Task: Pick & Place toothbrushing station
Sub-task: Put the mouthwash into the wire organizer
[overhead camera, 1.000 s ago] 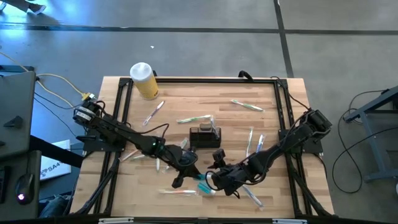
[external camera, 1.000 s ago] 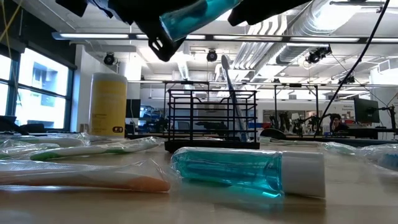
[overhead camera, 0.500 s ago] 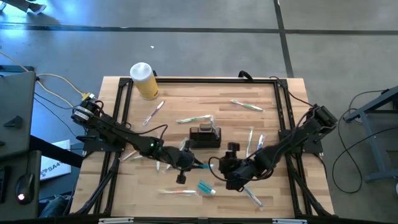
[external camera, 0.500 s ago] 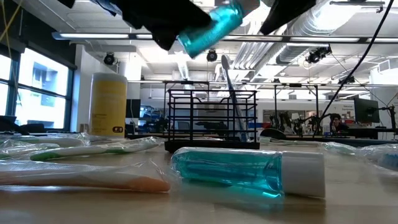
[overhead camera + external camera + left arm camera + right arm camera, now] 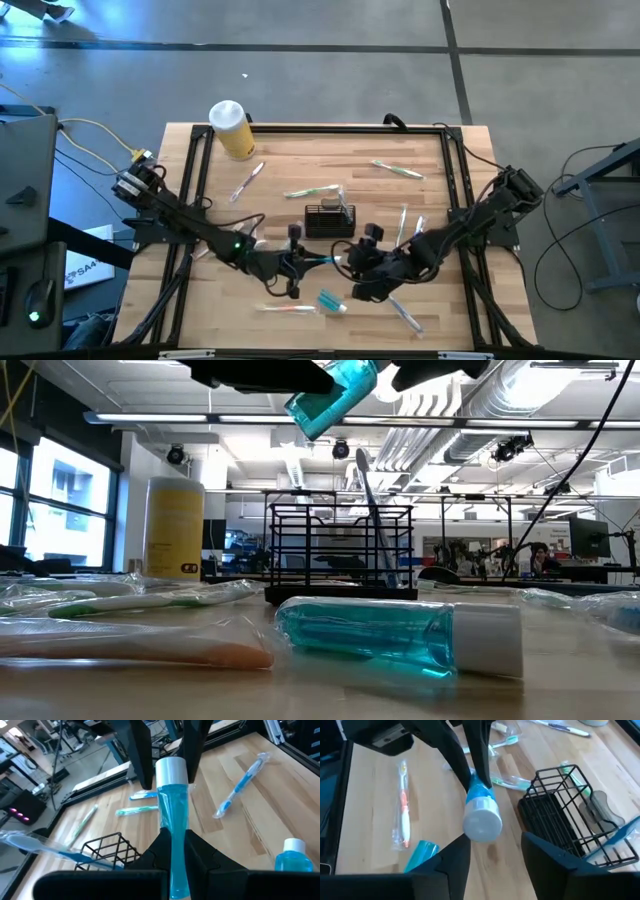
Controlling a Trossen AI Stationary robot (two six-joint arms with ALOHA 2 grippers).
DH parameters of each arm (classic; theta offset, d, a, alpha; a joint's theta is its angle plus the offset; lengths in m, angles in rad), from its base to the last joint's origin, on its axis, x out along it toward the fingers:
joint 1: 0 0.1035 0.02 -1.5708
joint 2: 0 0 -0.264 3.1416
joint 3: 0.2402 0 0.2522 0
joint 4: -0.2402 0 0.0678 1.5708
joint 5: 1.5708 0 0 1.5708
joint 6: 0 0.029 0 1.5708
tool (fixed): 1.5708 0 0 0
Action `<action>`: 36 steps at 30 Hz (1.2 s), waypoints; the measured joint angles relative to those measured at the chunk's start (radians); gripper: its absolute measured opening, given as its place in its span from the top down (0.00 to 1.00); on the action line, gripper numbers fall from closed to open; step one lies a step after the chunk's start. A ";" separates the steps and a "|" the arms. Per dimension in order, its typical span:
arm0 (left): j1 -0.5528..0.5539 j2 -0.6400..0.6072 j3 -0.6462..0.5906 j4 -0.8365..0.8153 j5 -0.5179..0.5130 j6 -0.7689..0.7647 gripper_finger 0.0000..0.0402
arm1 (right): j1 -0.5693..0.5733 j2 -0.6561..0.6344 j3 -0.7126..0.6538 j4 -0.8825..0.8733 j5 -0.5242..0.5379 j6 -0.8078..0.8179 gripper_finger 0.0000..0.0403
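Grey concrete floor (image 5: pixel 330 70); window (image 5: pixel 55 490); ceiling ducts (image 5: pixel 480 400), strip lights; distant workbenches.

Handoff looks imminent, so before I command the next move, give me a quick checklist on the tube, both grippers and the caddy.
1. Left gripper shut on the blue tube: ok.
2. Tube lifted off the table: ok.
3. Right gripper open, fingers either side of the tube's white cap: ok.
4. Right fingers touching the cap: cannot tell.
5. Black caddy upright, one toothbrush inside: ok.
6. Second blue tube lying on the table below the handoff: ok.
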 joint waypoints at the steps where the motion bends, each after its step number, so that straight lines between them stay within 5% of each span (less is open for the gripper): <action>1: -0.001 0.000 0.000 -0.002 -0.005 0.000 0.95 | -0.001 0.000 0.000 0.013 -0.005 -0.012 0.56; 10: -0.001 0.000 0.000 -0.017 -0.009 -0.004 0.95 | -0.009 0.000 0.000 0.120 -0.059 -0.104 0.44; 20: 0.000 0.000 0.000 -0.006 -0.030 -0.003 0.95 | -0.040 0.006 0.000 0.114 -0.078 -0.105 0.45; 36: 0.001 0.000 0.000 0.001 -0.031 -0.006 0.96 | -0.043 0.006 0.000 0.096 -0.096 -0.116 0.78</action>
